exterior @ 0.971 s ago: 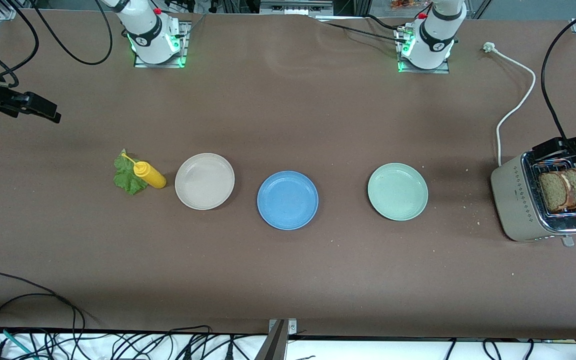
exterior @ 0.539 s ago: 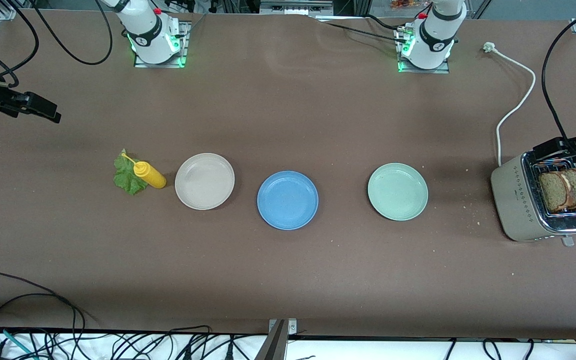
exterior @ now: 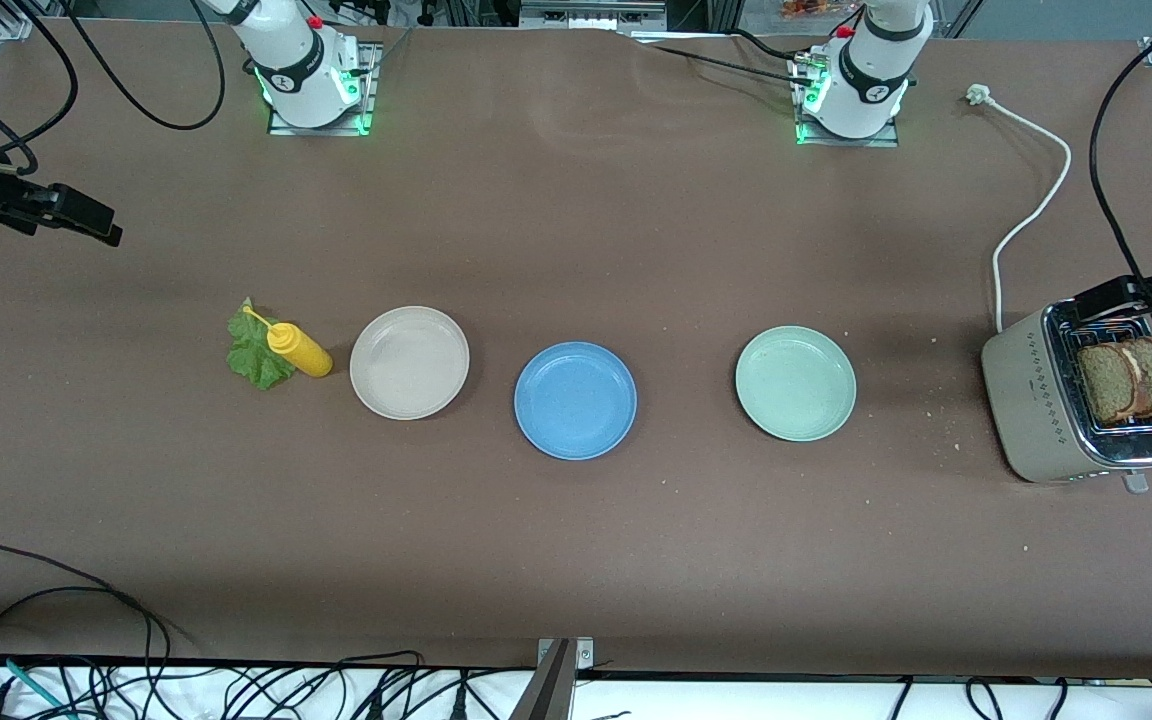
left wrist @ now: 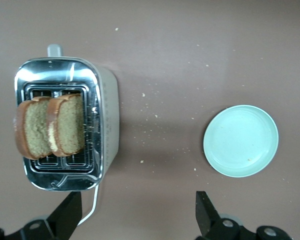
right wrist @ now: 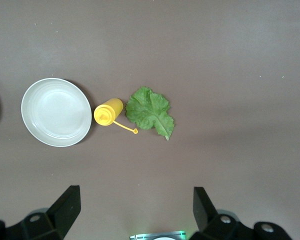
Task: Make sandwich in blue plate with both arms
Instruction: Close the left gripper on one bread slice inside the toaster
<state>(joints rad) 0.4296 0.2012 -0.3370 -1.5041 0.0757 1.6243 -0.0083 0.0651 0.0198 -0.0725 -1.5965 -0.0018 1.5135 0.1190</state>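
Left gripper (left wrist: 135,220) has edged over the toaster (exterior: 1046,405), spread, empty, bread slices (exterior: 1126,380) just beside it; right gripper (right wrist: 132,212) waits, spread, above the lettuce (right wrist: 150,112).

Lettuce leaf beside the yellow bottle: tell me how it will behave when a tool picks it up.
The lettuce leaf looks thin and ruffled, so it will probably flop and droop from wherever it is pinched. It lies flat on the table, so catching an edge may be awkward. It likely weighs very little, and it sits against the yellow bottle, which a careless approach might tip.
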